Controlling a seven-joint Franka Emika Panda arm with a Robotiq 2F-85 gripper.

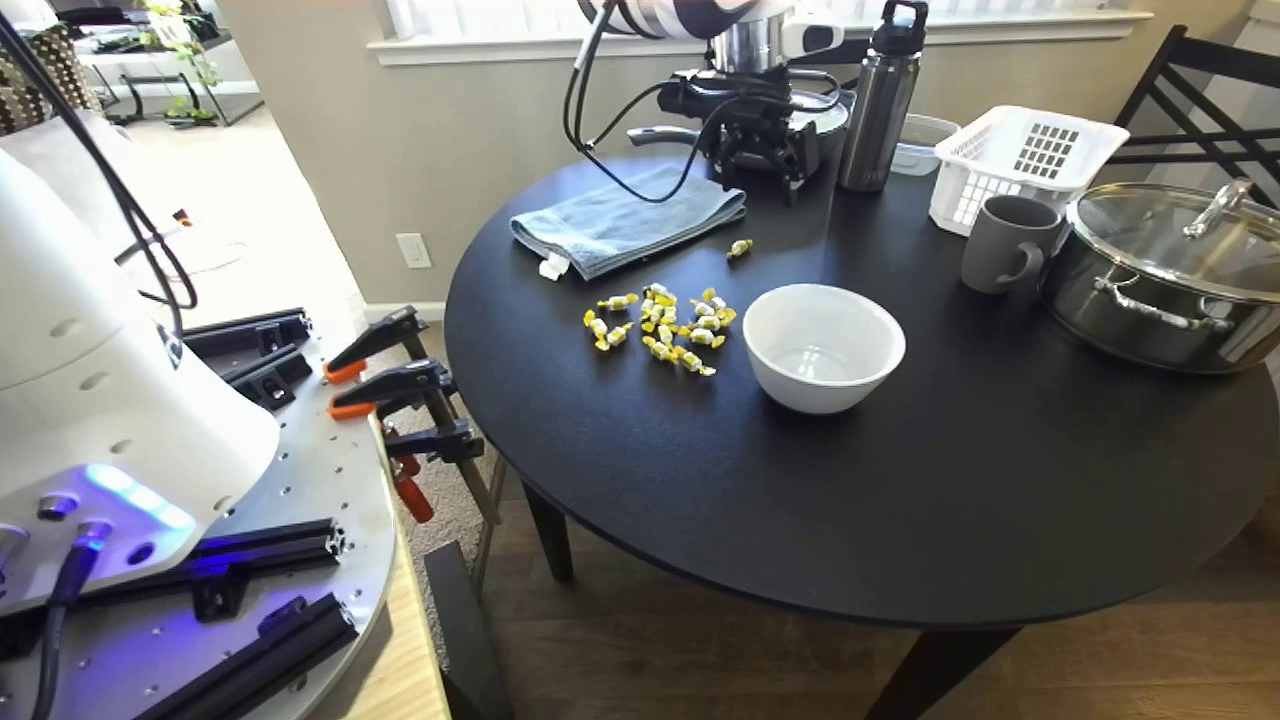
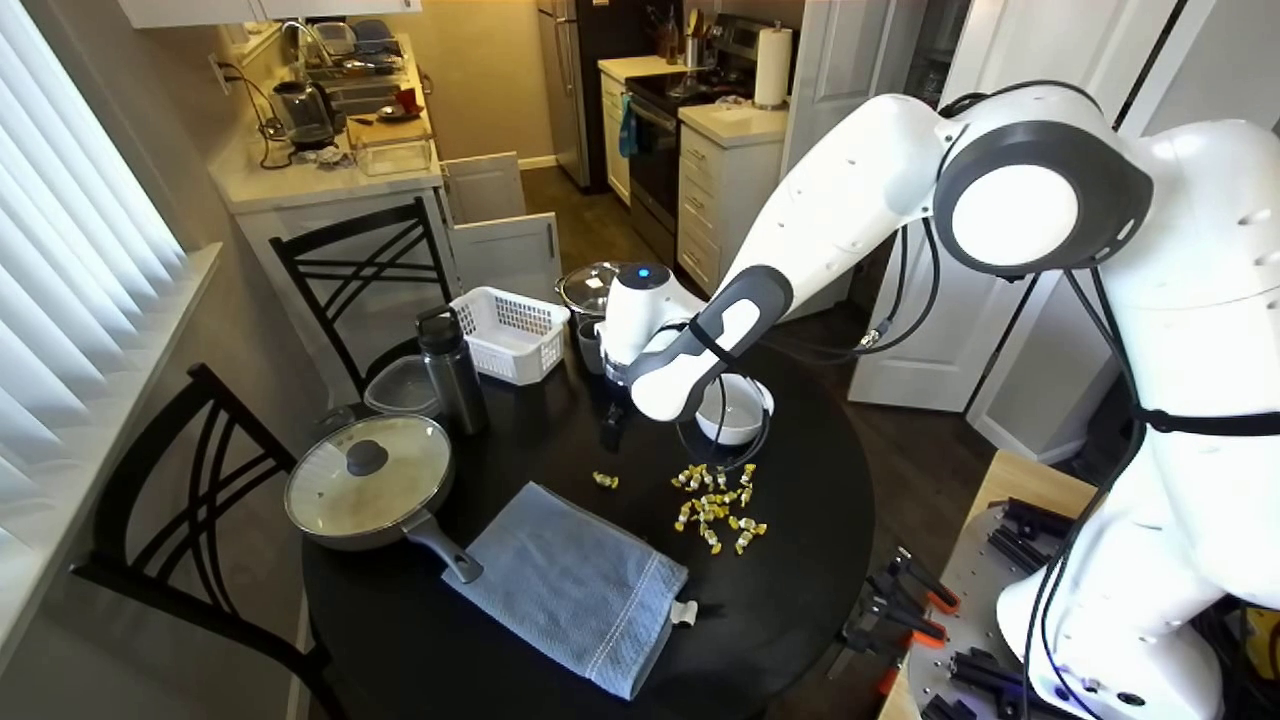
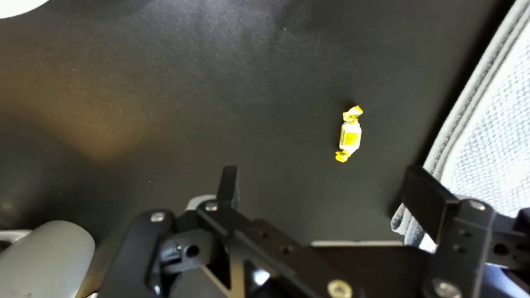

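Gap between candy (image 3: 350,135) and towel edge (image 3: 468,106)

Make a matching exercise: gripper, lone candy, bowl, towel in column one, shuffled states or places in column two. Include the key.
Column 1
1. Gripper
2. Lone candy
3. Bowl
4. Towel

Column 2
A. White, beside the candy cluster
B. Jaws apart, gripping nothing
C. Blue, folded on the table
D. Twisted yellow wrapper ends, apart from the cluster

Pairs: 1-B, 2-D, 3-A, 4-C
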